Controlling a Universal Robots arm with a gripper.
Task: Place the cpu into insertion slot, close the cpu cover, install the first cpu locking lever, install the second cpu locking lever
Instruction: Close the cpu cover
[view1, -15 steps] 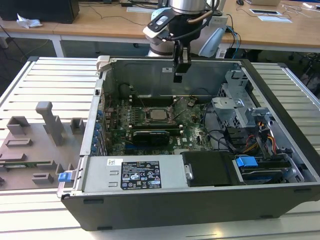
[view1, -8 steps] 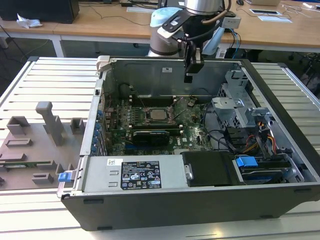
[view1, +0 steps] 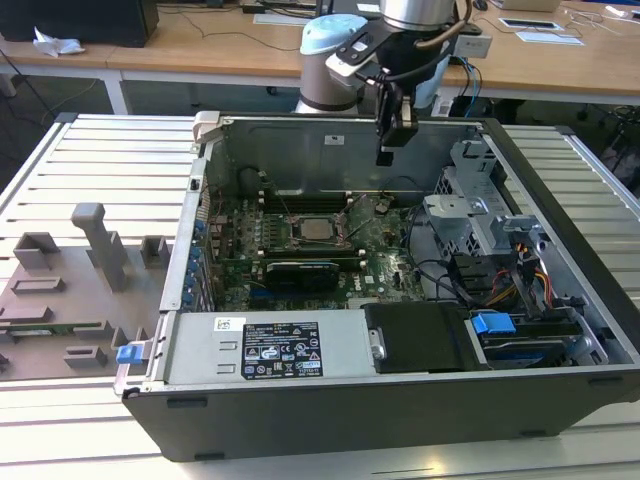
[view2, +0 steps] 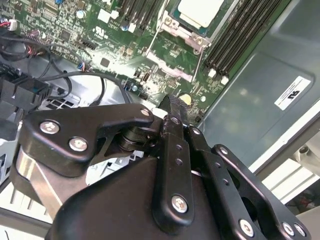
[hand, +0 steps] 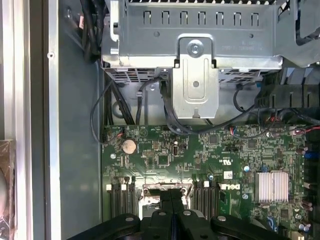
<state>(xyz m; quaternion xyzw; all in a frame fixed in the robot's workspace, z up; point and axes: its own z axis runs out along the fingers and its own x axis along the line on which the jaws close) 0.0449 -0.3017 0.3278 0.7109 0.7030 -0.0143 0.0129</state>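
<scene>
While one cpu sits in one insertion slot, one gripper well apart, pinched closed.

A pale slatted metal table fills the foreground. Behind the table runs a long wooden desk on white legs, carrying a black box, crumpled paper and flat sheets. Dark floor shows between table and desk.

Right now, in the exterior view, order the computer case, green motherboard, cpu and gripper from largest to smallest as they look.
1. computer case
2. green motherboard
3. gripper
4. cpu
</scene>
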